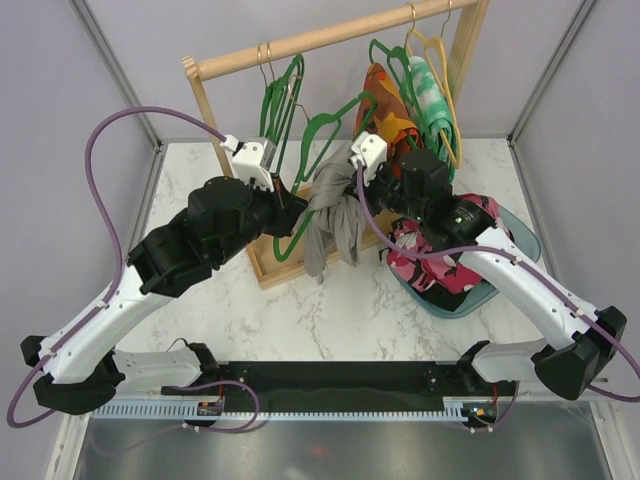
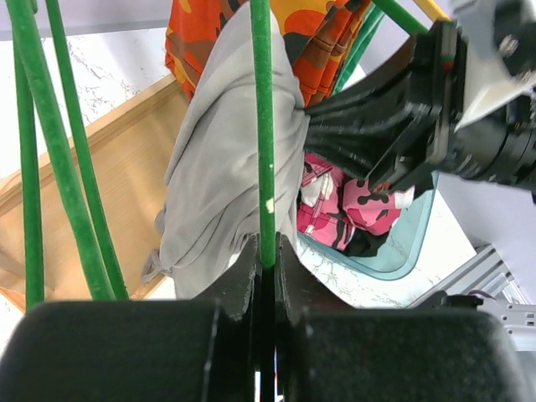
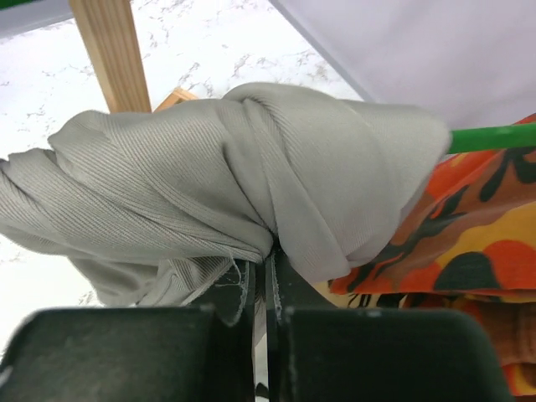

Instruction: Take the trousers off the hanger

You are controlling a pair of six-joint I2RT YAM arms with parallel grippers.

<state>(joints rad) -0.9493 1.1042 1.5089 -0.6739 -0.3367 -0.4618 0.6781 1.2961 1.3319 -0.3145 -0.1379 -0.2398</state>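
Here the left gripper (image 2: 265, 255) has its jaws clamped on the green hanger (image 2: 263, 126) bar, grey trousers (image 2: 213, 176) draped behind it, right gripper (image 2: 308, 126) biting into that cloth.

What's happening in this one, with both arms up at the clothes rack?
The left arm has its jaws shut on the bar of a thin green hanger. The right arm has its jaws shut on the plain grey fabric trousers draped over that hanger, which are not yet off. Pink camouflage trousers already lie in the teal tub. An orange-patterned pair and a green-white pair hang on the wooden rack.
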